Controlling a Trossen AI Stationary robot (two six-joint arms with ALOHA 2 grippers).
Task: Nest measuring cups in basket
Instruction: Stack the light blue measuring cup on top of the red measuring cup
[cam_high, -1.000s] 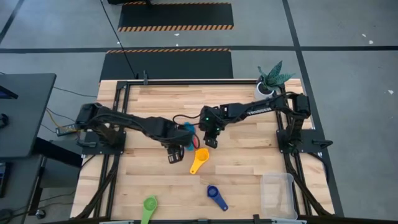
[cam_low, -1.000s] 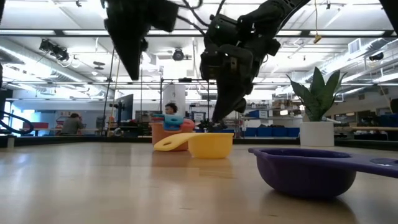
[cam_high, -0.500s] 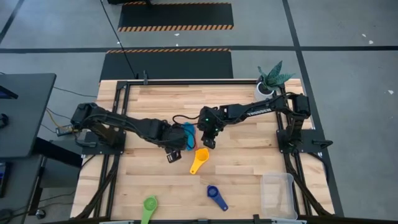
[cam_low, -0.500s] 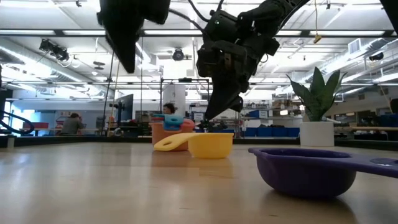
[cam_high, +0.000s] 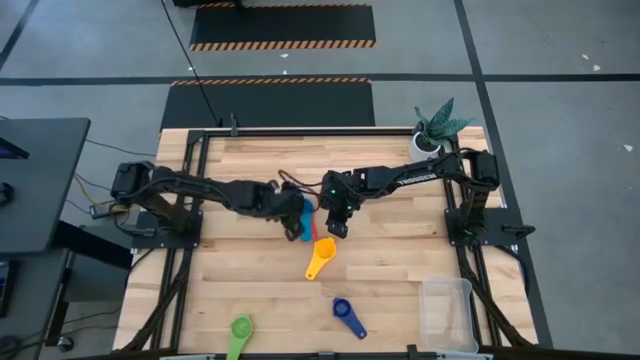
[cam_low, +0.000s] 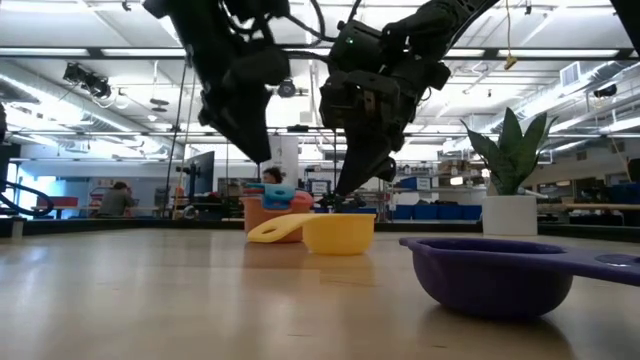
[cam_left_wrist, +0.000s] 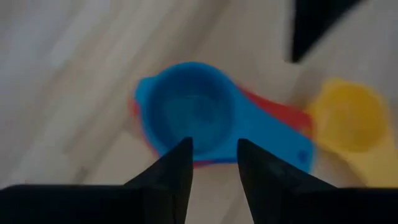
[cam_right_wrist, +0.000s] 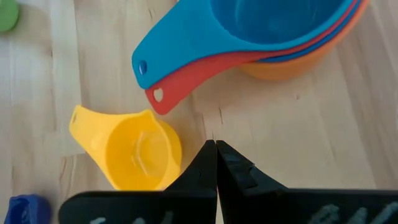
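The wooden slatted table carries a nested stack of plastic measuring cups near its centre: a light blue round cup sits uppermost, with a red cup and an orange cup beneath it, and a thin darker blue rim shows between the layers in the right wrist view. The left gripper hangs directly above this stack with its two dark fingers held apart and nothing between them. The right gripper stands just beside the stack, to the right of both it and the small yellow plastic measuring cup; its fingers are pressed together and hold nothing. The yellow cup lies upright on the table just beside the stack, on the side toward the front edge, not touching it. A dark blue plastic measuring cup lies nearer the front edge, well apart from the stack. A green plastic measuring cup lies at the front edge, toward the left corner. The clear translucent rectangular plastic basket stands at the front right corner with no cup visible in it. A white pot with a spiky green plant stands at the rear right corner.
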